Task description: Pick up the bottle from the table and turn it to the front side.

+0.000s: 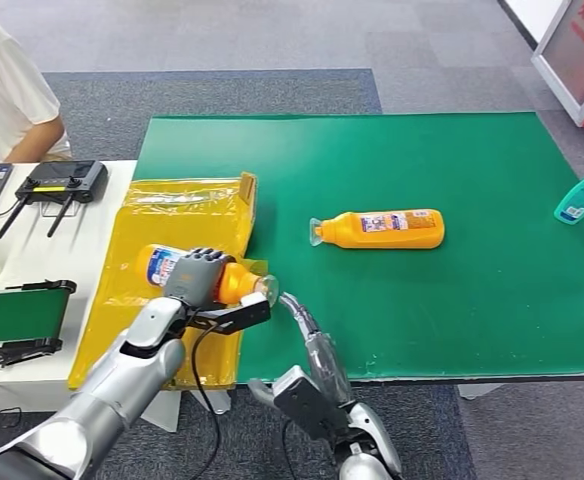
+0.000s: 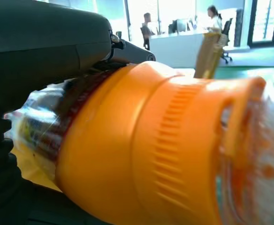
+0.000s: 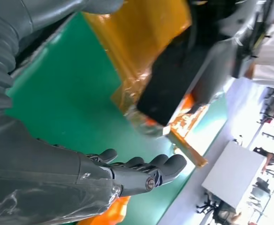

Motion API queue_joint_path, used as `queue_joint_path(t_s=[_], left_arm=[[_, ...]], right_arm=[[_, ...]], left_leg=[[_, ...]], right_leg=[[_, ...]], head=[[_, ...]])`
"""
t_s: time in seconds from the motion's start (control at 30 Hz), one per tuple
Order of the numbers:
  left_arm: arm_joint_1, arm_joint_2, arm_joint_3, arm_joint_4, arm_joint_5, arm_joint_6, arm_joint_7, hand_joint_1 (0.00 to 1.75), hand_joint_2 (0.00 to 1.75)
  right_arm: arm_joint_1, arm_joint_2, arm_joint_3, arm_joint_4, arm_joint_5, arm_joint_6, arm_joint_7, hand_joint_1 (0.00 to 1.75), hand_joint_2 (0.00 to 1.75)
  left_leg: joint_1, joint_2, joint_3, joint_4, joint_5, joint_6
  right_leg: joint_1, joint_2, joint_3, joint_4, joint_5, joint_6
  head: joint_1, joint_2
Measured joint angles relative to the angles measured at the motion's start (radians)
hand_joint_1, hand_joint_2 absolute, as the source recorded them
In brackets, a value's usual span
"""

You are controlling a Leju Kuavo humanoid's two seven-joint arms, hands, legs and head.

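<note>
An orange bottle [image 1: 228, 281] with a blue, white and red label is held in the left hand [image 1: 197, 276], lying roughly on its side with its clear cap end pointed toward the green surface [image 1: 440, 320], above the edge of a yellow bag [image 1: 176, 215]. From the left wrist view, the ribbed orange neck and a blurry clear cap are seen up close. A second orange bottle [image 1: 383, 229] is left lying flat on the green surface, cap pointing left, label facing up.
</note>
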Motion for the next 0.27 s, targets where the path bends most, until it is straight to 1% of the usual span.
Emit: queue_joint_path(t_s=[0.13,0.2,0.27], left_arm=[[-0.041,-0.051,0.000,0.064,0.054,0.009,0.084,1.75,1.75],[-0.057,-0.069,0.000,0.090,0.054,0.010,0.124,1.75,1.75],[-0.066,-0.080,0.001,0.104,0.052,0.010,0.143,1.75,1.75]], right_arm=[[-0.014,-0.004,0.018,-0.014,-0.024,-0.003,0.004,0.00,1.75],[-0.014,-0.006,0.024,-0.022,-0.028,-0.005,0.009,0.00,1.75],[-0.013,-0.008,0.026,-0.026,-0.029,-0.006,0.011,0.00,1.75]], left_leg=[[0.000,0.000,0.000,0.000,0.000,0.000],[0.000,0.000,0.000,0.000,0.000,0.000],[0.000,0.000,0.000,0.000,0.000,0.000]], right_leg=[[0.000,0.000,0.001,0.000,0.001,0.001],[0.000,0.000,0.001,0.000,0.001,0.001],[0.000,0.000,0.001,0.000,0.001,0.001]], head=[[0.000,0.000],[0.000,0.000],[0.000,0.000]])
